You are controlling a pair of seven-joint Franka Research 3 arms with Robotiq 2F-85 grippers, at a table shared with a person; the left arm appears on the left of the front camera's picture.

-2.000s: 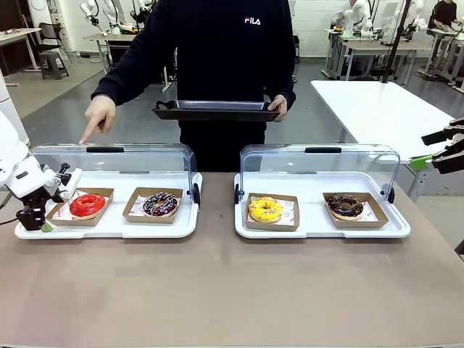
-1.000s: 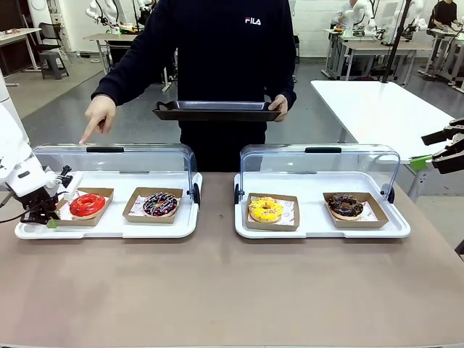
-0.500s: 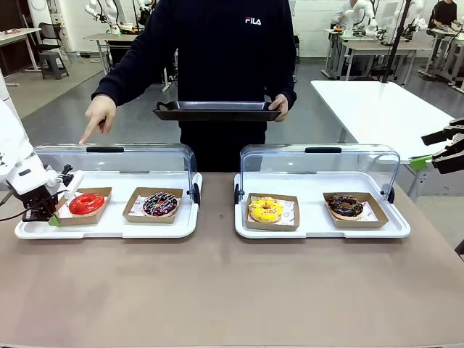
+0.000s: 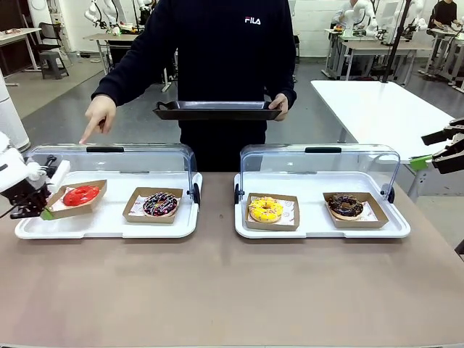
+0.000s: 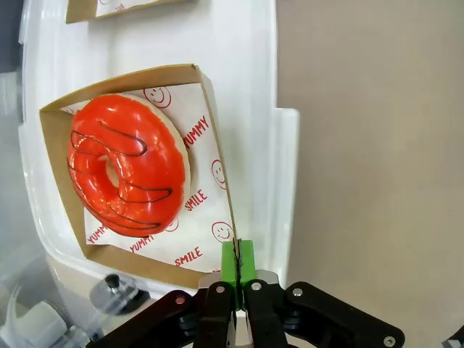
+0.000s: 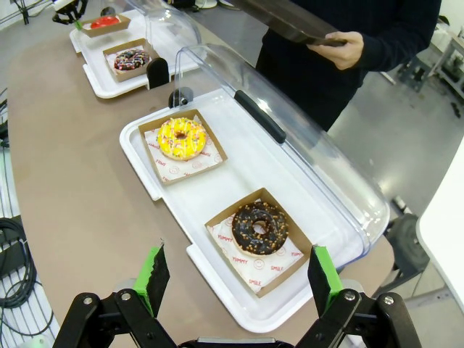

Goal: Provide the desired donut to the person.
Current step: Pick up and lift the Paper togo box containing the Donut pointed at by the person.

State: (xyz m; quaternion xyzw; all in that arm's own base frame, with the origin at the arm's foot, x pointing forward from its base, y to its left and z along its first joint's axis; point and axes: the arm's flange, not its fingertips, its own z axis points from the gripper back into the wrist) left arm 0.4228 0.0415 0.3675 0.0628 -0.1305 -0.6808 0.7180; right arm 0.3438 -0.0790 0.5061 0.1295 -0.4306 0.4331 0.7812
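The person at the desk's 12 o'clock points toward 10 o'clock, unchanged. The cardboard box holding the red donut, flat earlier, now tilts at 9 o'clock, seemingly lifted off the white tray, its wall pinched in the left gripper. The right gripper hangs wide at 3 o'clock.

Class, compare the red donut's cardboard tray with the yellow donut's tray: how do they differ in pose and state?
The red donut's tray is tilted, its edge pinched by the left gripper; the yellow donut's tray lies flat, untouched. Both are brown card lined with printed paper.
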